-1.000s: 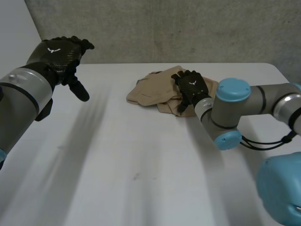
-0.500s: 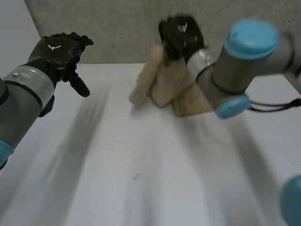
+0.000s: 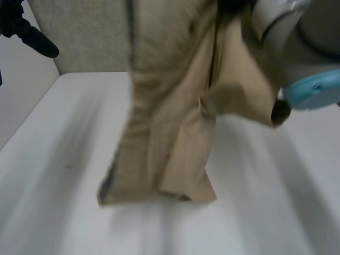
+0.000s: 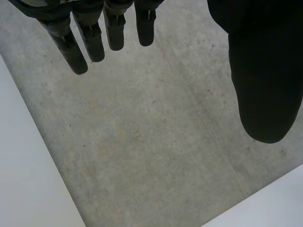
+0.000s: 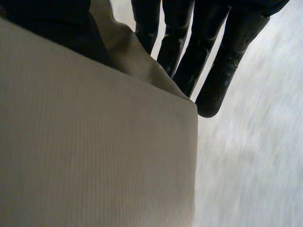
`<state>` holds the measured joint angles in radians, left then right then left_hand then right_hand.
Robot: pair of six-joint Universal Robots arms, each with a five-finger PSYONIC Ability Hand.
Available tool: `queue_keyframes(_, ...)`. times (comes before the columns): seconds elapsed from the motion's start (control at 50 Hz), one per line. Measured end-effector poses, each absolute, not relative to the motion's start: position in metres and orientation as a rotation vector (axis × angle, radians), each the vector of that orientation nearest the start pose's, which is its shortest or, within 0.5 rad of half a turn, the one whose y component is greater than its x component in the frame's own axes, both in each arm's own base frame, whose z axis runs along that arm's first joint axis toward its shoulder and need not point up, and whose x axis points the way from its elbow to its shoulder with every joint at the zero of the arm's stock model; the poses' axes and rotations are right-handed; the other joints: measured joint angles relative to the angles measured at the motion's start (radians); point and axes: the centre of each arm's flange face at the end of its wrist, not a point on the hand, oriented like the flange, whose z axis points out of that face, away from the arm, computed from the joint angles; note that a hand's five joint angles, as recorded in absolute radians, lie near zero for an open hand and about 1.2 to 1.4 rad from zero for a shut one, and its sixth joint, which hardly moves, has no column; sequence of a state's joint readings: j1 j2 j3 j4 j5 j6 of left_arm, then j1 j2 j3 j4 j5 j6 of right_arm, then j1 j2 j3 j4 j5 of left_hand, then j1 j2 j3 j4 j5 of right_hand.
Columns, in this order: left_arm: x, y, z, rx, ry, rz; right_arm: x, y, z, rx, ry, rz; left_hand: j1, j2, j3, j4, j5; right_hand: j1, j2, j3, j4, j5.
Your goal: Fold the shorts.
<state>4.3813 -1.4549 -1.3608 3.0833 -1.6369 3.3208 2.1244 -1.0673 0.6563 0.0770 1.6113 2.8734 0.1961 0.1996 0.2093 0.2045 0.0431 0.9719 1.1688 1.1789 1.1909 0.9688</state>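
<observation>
The tan shorts [image 3: 170, 117] hang in the air in front of the head view, their lower hem just above the white table [image 3: 276, 202]. My right arm [image 3: 281, 32] holds them up from above. In the right wrist view the shorts [image 5: 94, 156] lie across the palm of my right hand [image 5: 208, 52], pinched between thumb and fingers. My left hand [image 3: 26, 33] is raised high at the far left, well away from the cloth. Its fingers [image 4: 94, 33] are straight and spread, with nothing in them.
A grey wall [image 3: 85, 32] stands behind the table's far edge. The table's left edge runs diagonally below my left hand. The hanging cloth hides the table's far middle.
My right hand closed on the shorts where they lay at the table's far side and swept them up and toward the camera. My left hand rose higher to the left.
</observation>
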Motion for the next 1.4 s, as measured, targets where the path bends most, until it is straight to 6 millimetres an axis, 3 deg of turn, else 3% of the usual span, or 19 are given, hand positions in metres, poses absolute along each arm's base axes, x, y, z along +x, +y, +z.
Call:
queue_keyframes(0.06, -0.211, -0.230, 0.400, 0.417, 1.927, -2.547, 0.332, -0.314, 0.350, -0.751, 1.812, -2.284, 0.000, 0.000, 0.000, 0.000, 0.000, -0.007, -0.015, -0.012, -0.014, -0.007)
queue_keyframes(0.08, -0.211, -0.230, 0.400, 0.417, 1.927, -2.547, 0.332, -0.314, 0.350, -0.751, 1.812, -2.284, 0.000, 0.000, 0.000, 0.000, 0.000, -0.007, -0.015, -0.012, -0.014, -0.007)
queue_keyframes(0.1, -0.212, -0.231, 0.398, 0.422, 1.937, -2.539, 0.331, -0.320, 0.324, -0.818, 1.921, -2.219, 0.000, 0.000, 0.000, 0.000, 0.000, -0.114, -0.168, -0.164, -0.173, -0.130)
queue_keyframes(0.14, -0.213, -0.232, 0.393, 0.433, 1.954, -2.525, 0.327, -0.325, 0.289, -0.917, 2.070, -2.113, 0.000, 0.000, 0.000, 0.000, 0.000, -0.158, -0.203, -0.210, -0.218, -0.169)
queue_keyframes(0.16, -0.214, -0.233, 0.391, 0.438, 1.964, -2.517, 0.324, -0.326, 0.269, -0.972, 2.151, -2.045, 0.000, 0.000, 0.000, 0.000, 0.000, -0.585, -0.675, -0.678, -0.668, -0.616)
queue_keyframes(0.18, -0.215, -0.234, 0.387, 0.446, 1.977, -2.506, 0.319, -0.327, 0.253, -1.016, 2.227, -1.982, 0.000, 0.000, 0.000, 0.000, 0.000, -0.707, -0.845, -0.841, -0.852, -0.803)
queue_keyframes(0.24, -0.217, -0.237, 0.380, 0.461, 2.009, -2.481, 0.310, -0.327, 0.239, -1.041, 2.314, -1.919, 0.000, 0.000, 0.000, 0.000, 0.000, -0.772, -0.939, -0.959, -0.959, -0.896)
queue_keyframes(0.32, -0.222, -0.241, 0.368, 0.486, 2.064, -2.438, 0.299, -0.324, 0.244, -1.006, 2.345, -1.916, 0.000, 0.000, 0.000, 0.000, 0.000, -0.774, -0.946, -0.966, -0.961, -0.898)
queue_keyframes(0.38, -0.232, -0.241, 0.346, 0.548, 2.173, -2.350, 0.287, -0.314, 0.262, -0.934, 2.298, -1.969, 0.000, 0.000, 0.000, 0.000, 0.000, -0.774, -0.948, -0.968, -0.961, -0.899)
queue_keyframes(0.42, -0.232, -0.241, 0.346, 0.548, 2.173, -2.350, 0.287, -0.314, 0.262, -0.934, 2.298, -1.969, 0.000, 0.000, 0.000, 0.000, 0.000, -0.774, -0.948, -0.968, -0.961, -0.899)
queue_keyframes(0.48, -0.248, -0.229, 0.318, 0.665, 2.319, -2.224, 0.276, -0.298, 0.272, -0.903, 2.222, -2.002, 0.000, 0.000, 0.000, 0.000, 0.000, -0.774, -0.948, -0.968, -0.961, -0.899)
queue_keyframes(0.54, -0.254, -0.222, 0.308, 0.709, 2.370, -2.178, 0.272, -0.289, 0.272, -0.909, 2.195, -1.999, 0.000, 0.000, 0.000, 0.000, 0.000, -0.774, -0.948, -0.968, -0.961, -0.899)
queue_keyframes(0.58, -0.265, -0.205, 0.282, 0.788, 2.488, -2.063, 0.263, -0.271, 0.265, -0.939, 2.158, -1.971, 0.000, 0.000, 0.000, 0.000, 0.000, -0.774, -0.948, -0.968, -0.961, -0.899)
queue_keyframes(0.62, -0.267, -0.200, 0.273, 0.798, 2.532, -2.023, 0.262, -0.267, 0.262, -0.949, 2.151, -1.961, 0.000, 0.000, 0.000, 0.000, 0.000, -0.774, -0.948, -0.968, -0.961, -0.899)
queue_keyframes(0.66, -0.268, -0.196, 0.266, 0.799, 2.569, -1.991, 0.260, -0.262, 0.259, -0.960, 2.146, -1.951, 0.000, 0.000, 0.000, 0.000, 0.000, -0.774, -0.948, -0.968, -0.961, -0.899)
queue_keyframes(0.68, -0.271, -0.185, 0.250, 0.786, 2.666, -1.915, 0.255, -0.253, 0.252, -0.981, 2.134, -1.934, 0.000, 0.000, 0.000, 0.000, 0.000, -0.774, -0.948, -0.968, -0.961, -0.899)
queue_keyframes(0.84, -0.274, -0.153, 0.216, 0.722, 2.909, -1.705, 0.246, -0.239, 0.246, -1.009, 2.100, -1.952, 0.000, 0.000, 0.000, 0.000, 0.000, -0.774, -0.948, -0.968, -0.961, -0.899)
queue_keyframes(1.1, -0.287, -0.149, 0.179, 0.666, 3.114, -1.481, 0.237, -0.223, 0.235, -1.094, 2.074, -1.949, 0.003, 0.000, 0.000, 0.000, 0.000, -0.774, -0.948, -0.968, -0.961, -0.899)
queue_keyframes(1.4, -0.302, -0.147, 0.186, 0.633, 3.289, -1.430, 0.228, -0.222, 0.221, -1.080, 2.142, -1.905, 0.062, 0.056, 0.044, 0.053, 0.044, -0.774, -0.948, -0.968, -0.961, -0.900)
